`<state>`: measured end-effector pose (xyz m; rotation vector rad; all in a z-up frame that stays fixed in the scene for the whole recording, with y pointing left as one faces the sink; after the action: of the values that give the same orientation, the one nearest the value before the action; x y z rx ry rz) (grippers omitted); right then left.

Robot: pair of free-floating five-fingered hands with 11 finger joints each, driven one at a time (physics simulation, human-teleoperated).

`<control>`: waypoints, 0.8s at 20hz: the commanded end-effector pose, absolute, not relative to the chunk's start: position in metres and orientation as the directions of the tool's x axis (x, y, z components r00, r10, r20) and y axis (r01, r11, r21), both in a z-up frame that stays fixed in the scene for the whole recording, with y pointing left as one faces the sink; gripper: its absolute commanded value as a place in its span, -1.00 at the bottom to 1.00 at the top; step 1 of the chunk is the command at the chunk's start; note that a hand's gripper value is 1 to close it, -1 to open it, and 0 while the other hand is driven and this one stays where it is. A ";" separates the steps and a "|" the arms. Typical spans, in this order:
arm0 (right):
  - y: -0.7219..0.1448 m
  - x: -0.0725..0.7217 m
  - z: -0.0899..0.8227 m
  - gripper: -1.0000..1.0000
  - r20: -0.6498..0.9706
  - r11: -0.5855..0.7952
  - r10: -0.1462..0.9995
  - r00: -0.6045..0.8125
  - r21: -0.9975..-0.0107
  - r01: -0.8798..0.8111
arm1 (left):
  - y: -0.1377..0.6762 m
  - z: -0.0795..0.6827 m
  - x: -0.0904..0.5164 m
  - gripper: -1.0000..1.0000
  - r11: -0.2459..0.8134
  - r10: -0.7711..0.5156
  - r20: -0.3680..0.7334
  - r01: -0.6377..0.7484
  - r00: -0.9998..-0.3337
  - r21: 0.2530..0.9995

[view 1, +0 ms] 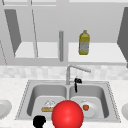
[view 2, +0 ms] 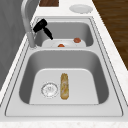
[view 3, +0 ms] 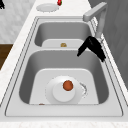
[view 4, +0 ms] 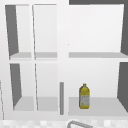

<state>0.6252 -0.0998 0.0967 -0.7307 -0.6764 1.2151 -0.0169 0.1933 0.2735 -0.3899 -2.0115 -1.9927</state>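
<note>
My right hand (view 1: 77, 82) hangs beside the faucet (view 1: 68, 72), above the back of the right basin. Its fingers are straight, point down and hold nothing. The left side view has this hand (view 2: 41, 26) next to the faucet post, and in the right side view the hand (view 3: 93, 47) is over the basin's back wall. A white plate (view 3: 58, 96) with a small orange-red ball (view 3: 67, 85) lies on that basin's floor. In the left basin a bread roll (view 2: 64, 85) lies beside the drain (view 2: 49, 89). My left hand (view 1: 39, 121) hovers in front of the counter.
A big red ball (view 1: 67, 115) fills the foreground and hides part of the front rim. A yellow bottle (view 1: 84, 43) stands on the open shelf above the sink. White plates sit on the counter at the left (view 1: 3, 108) and at the right (view 2: 80, 8).
</note>
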 end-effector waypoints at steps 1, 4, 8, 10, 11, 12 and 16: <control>-0.079 0.626 0.097 -1.00 0.057 0.221 0.963 0.265 -0.732 -0.645 | 0.193 0.274 -0.017 0.00 0.011 -0.007 0.383 0.383 -0.924 0.924; -0.077 0.626 0.105 -1.00 -0.005 0.228 0.941 0.339 -0.732 -0.642 | 0.193 0.274 -0.017 0.00 0.011 -0.007 0.383 0.383 -0.924 0.924; -0.062 0.627 0.109 -1.00 -0.091 0.212 0.921 0.379 -0.699 -0.683 | 0.193 0.274 -0.017 0.00 0.011 -0.007 0.383 0.383 -0.924 0.924; -0.050 0.626 0.110 -1.00 -0.138 0.192 0.914 0.382 -0.683 -0.705 | 0.193 0.274 -0.017 0.00 0.011 -0.007 0.383 0.383 -0.924 0.924; -0.044 0.628 0.110 -1.00 -0.147 0.193 0.911 0.386 -0.674 -0.713 | 0.193 0.274 -0.017 0.00 0.011 -0.007 0.383 0.383 -0.924 0.924; -0.042 0.628 0.111 -1.00 -0.164 0.199 0.900 0.403 -0.670 -0.716 | 0.193 0.274 -0.017 0.00 0.011 -0.007 0.383 0.383 -0.924 0.924; -0.046 0.633 0.117 -1.00 -0.198 0.172 0.901 0.385 -0.654 -0.737 | 0.193 0.274 -0.017 0.00 0.011 -0.007 0.383 0.383 -0.924 0.924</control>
<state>0.6296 -0.0576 0.1170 -0.8677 -0.2468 1.1033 -0.0169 0.1933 0.2735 -0.3899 -2.0115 -1.9927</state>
